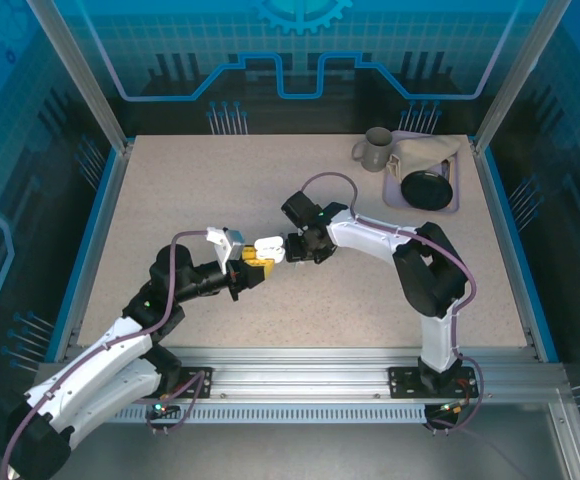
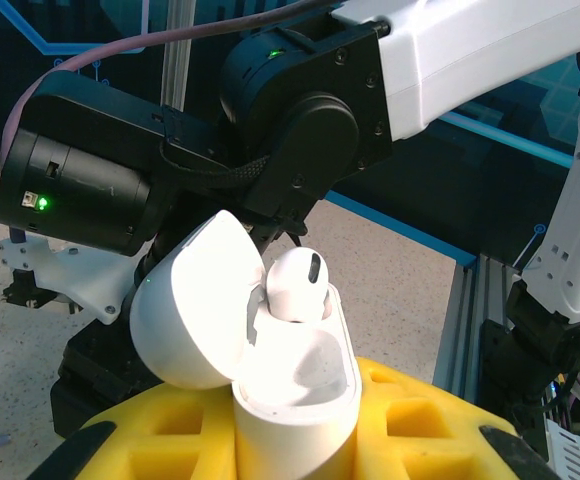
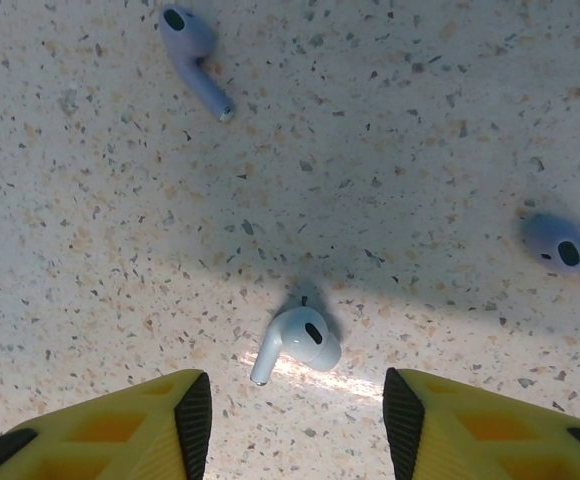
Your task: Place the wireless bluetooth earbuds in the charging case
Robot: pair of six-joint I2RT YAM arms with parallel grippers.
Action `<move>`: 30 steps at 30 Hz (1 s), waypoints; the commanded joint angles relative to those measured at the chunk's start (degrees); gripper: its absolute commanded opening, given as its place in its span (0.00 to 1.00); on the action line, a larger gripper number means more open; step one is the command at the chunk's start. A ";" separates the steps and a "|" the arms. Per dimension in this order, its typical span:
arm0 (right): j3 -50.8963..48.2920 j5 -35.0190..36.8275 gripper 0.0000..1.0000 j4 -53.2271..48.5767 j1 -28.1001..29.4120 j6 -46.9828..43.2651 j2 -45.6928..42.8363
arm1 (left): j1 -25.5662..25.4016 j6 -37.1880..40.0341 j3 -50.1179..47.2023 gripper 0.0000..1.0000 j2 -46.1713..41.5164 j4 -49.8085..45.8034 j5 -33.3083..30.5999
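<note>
My left gripper (image 2: 295,425) is shut on the white charging case (image 2: 305,385), which stands upright with its lid (image 2: 195,315) swung open to the left. One white earbud (image 2: 295,285) sits in the case's far socket; the near socket is bare. In the top view the case (image 1: 267,248) is held mid-table, with my right gripper (image 1: 293,248) just to its right. The right gripper (image 3: 298,410) hangs open over the table. A second white earbud (image 3: 298,342) lies on the table just ahead of its fingers. Two lavender earbuds (image 3: 195,55) (image 3: 570,255) lie farther out.
A grey mug (image 1: 375,150) and a lavender tray (image 1: 395,195) holding a beige cloth (image 1: 425,152) and a black round object (image 1: 427,188) stand at the back right. The right arm's black wrist (image 2: 300,130) looms close behind the case.
</note>
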 commanded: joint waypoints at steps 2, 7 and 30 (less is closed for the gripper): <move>-0.49 0.55 0.51 1.15 0.48 4.35 0.65 | 0.43 1.26 -0.37 0.00 -1.00 0.68 0.92; -0.62 1.13 0.52 1.51 0.79 5.86 1.56 | 0.36 1.23 -0.46 0.00 -0.95 0.66 0.98; 2.52 1.36 0.47 0.75 1.92 5.37 7.60 | 0.36 1.36 -0.53 0.00 -1.11 0.66 0.91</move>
